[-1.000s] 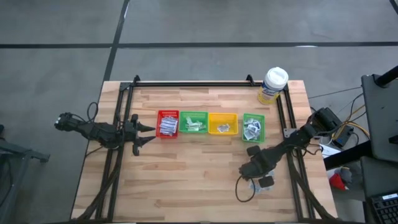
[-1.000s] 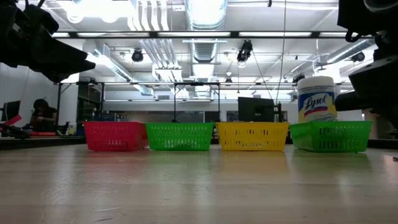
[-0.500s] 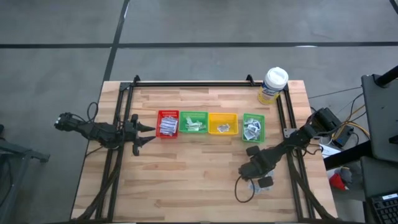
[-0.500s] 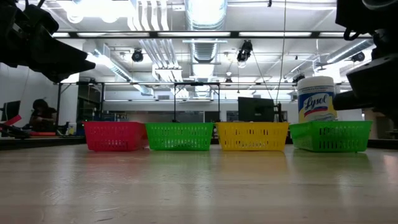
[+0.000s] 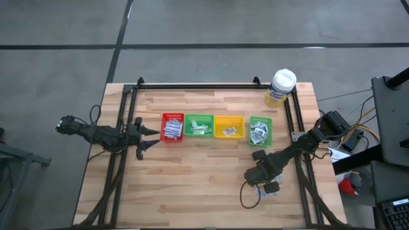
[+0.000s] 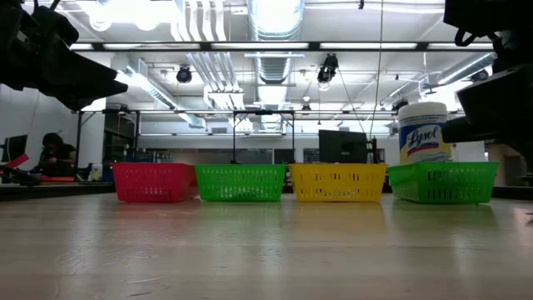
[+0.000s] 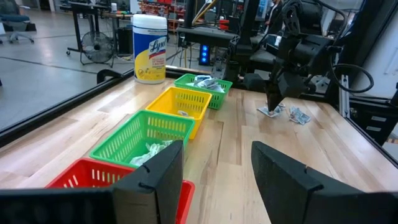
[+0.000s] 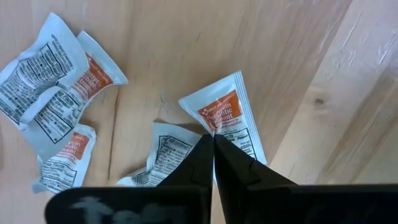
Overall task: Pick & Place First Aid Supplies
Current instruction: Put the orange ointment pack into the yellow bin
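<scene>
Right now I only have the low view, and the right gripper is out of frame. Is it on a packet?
Observer: Yes. In the right wrist view the right gripper is shut, its tips pinching the edge of an orange-marked sachet that lies on the table.
Operator: Any more loose ones near it?
Observer: Several loose packets lie beside that sachet, some overlapping.
Operator: Left arm?
Observer: In the high view the left gripper is open beside the red tray, holding nothing.
</scene>
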You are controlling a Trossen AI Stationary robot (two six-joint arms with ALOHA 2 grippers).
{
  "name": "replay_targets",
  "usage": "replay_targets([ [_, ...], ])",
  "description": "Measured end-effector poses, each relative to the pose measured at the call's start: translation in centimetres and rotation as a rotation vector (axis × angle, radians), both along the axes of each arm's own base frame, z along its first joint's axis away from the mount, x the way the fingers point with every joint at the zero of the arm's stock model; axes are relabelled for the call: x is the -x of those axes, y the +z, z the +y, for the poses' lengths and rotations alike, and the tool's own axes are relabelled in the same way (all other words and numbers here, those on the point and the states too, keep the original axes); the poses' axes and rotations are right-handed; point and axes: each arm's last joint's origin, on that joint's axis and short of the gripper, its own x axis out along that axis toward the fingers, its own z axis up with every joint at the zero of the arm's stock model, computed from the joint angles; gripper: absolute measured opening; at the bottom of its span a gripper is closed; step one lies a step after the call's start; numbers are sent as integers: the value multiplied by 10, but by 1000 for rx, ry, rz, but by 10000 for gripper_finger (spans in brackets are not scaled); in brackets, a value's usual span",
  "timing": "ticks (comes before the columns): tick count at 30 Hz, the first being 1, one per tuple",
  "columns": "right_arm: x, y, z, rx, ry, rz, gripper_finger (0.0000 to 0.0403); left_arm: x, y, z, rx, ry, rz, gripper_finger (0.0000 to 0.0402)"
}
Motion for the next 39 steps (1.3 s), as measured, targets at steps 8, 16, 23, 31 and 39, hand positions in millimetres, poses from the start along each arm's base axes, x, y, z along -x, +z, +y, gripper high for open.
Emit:
replay_targets([
  [8,-5,8,3,-9,-30,-13,8,0,0,0,0,0,0,188],
  [16,-26,35,15,-75,-4,-124,8,0,0,0,-1,0,0,188],
  [23,-55,67,29,-164,98,-368,8,0,0,0,-1,0,0,188],
  [31,-83,93,28,-116,175,-641,8,0,0,0,-1,0,0,188],
  [39,-92,98,11,307,76,-810,8,0,0,0,-1,0,0,188],
])
